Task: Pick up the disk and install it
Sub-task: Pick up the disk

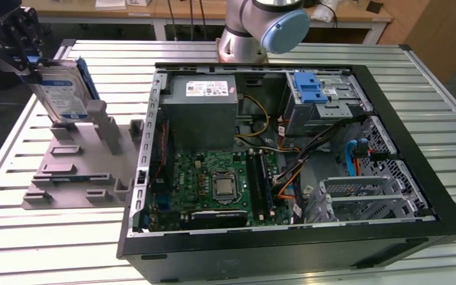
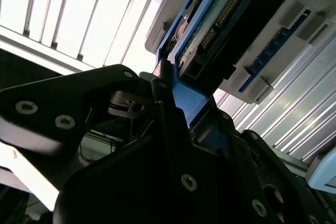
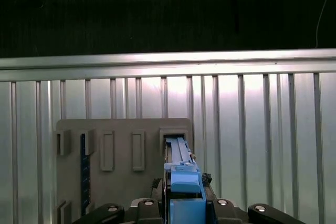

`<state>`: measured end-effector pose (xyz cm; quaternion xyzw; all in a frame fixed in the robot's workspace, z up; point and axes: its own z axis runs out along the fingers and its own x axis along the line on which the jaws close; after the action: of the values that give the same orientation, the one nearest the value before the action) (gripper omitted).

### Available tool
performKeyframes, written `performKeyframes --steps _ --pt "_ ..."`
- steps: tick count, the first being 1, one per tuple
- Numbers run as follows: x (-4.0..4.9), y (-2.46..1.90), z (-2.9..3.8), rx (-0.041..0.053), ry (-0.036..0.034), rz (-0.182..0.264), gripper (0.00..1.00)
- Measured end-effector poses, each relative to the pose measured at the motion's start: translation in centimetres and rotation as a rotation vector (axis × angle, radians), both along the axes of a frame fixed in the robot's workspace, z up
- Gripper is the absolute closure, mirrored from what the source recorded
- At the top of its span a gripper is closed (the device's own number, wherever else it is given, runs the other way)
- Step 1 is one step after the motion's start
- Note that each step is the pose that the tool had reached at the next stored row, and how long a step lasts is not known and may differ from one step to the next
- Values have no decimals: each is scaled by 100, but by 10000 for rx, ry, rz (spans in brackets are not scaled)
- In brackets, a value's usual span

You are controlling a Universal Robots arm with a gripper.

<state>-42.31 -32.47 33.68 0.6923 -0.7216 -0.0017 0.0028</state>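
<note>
You've got the pincer clamped on the disk, well off the open PC case, to the exterior view's left of it. The disk stands upright on edge, label facing the exterior camera, blue carrier along its far side, over the rear corner of the grey slotted rack that sits on the table just beside the case. In the second wrist view the black fingers pinch the carrier's blue end. Can't tell whether the disk's lower edge is clear of the rack slot. Inside the case, the blue-latched drive cage sits at the far corner, next to the grey PSU.
</note>
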Motion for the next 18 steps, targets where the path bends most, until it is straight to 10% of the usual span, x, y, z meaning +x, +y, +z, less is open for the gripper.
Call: performKeyframes --steps 18 --pt "0 29 90 0 1 -1 64"
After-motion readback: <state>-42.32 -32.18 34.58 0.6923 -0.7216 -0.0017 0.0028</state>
